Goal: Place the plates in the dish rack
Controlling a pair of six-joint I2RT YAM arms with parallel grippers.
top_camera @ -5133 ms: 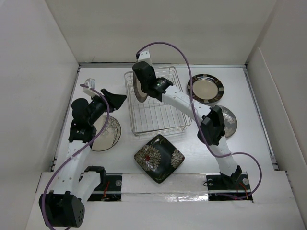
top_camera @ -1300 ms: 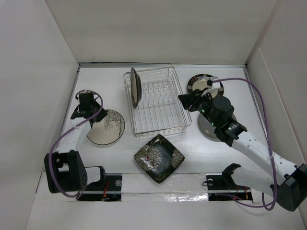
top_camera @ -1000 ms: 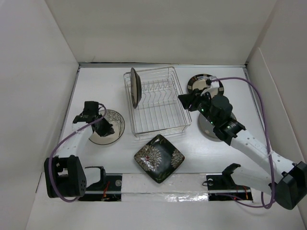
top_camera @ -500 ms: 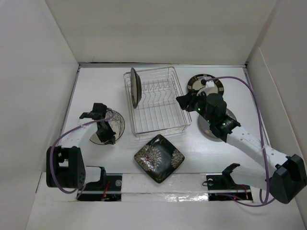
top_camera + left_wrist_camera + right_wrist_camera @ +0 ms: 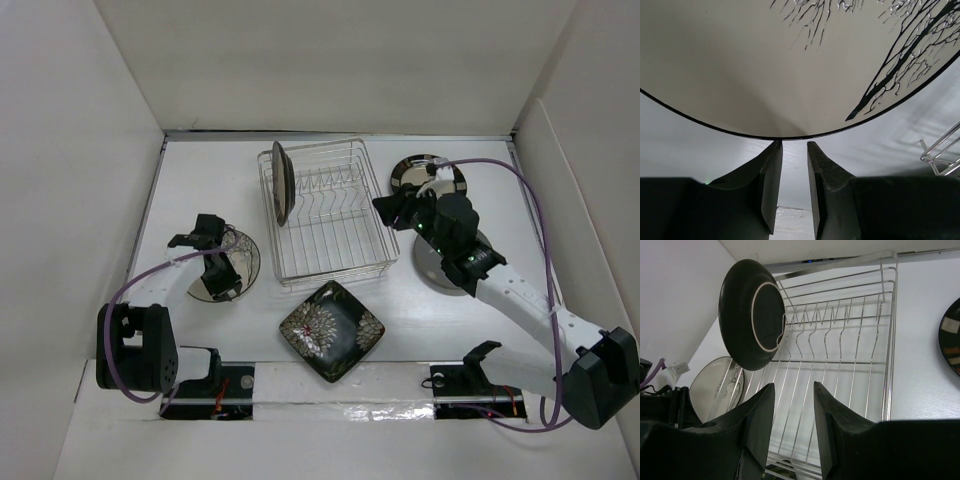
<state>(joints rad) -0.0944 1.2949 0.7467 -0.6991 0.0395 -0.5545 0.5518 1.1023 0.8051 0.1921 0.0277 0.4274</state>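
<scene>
Cream plate (image 5: 243, 262) just left of rack (image 5: 340, 235); black sq. plate (image 5: 331, 330) at front.

Bright diffuse light, soft shadows, small glints on cream plate (image 5: 790, 65)

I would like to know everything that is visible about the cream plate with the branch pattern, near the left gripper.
The cream plate is round and glossy like glazed ceramic, with a thin dark line around its edge and dark bare-branch drawings on its face. It lies flat, face up, on the white table, just left of the dish rack. The left gripper sits at its near rim with the fingers slightly apart. The rim is at the fingertips, not between them, and contact cannot be told.
</scene>
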